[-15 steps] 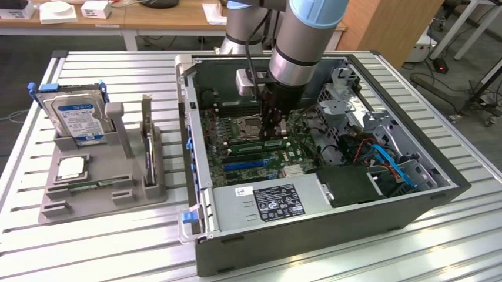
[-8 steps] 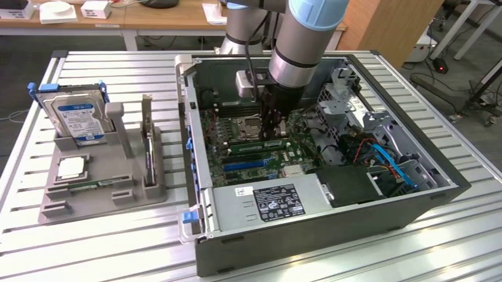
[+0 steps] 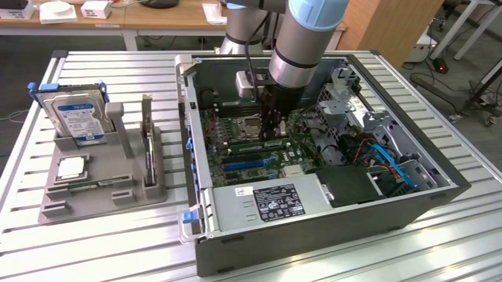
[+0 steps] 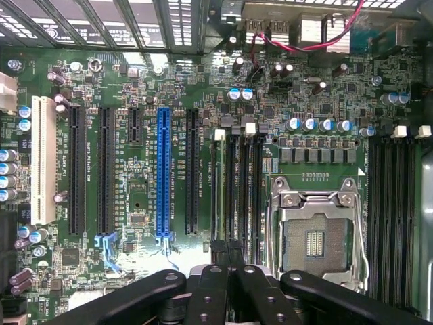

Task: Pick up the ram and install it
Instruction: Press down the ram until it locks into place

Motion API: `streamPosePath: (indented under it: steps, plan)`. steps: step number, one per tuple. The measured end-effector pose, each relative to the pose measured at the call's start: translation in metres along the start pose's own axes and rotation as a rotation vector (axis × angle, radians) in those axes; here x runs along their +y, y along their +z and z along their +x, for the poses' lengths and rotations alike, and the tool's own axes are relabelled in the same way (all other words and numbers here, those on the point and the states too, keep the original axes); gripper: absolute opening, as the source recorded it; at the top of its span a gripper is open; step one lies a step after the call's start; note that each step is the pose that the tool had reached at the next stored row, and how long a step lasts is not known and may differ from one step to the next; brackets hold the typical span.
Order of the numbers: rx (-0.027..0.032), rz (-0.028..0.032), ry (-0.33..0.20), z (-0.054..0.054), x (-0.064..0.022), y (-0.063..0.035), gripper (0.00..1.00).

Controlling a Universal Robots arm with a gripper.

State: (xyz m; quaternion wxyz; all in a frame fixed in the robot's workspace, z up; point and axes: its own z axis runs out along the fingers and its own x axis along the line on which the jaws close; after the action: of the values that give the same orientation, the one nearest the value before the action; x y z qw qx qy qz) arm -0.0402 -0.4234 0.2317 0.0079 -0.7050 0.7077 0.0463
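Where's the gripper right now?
In the exterior view the gripper is down inside the open computer case, over the motherboard just to the exterior view's right of the empty processor socket, beside the memory slots.

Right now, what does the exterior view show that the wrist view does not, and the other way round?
The exterior view alone shows the gray holder on the slatted table, with a hard drive, a processor chip and one ram stick standing in it, plus the power supply. The wrist view alone shows the blue expansion slot close up and the white slot. Both share the motherboard, its empty processor socket and the claw, shut.
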Motion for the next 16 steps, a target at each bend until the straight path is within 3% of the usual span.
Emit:
streamPosePath:
  steps: [16]
  plan:
    - [0.0000,0.0000,0.000,0.0001,-0.0001,0.0019,0.09]
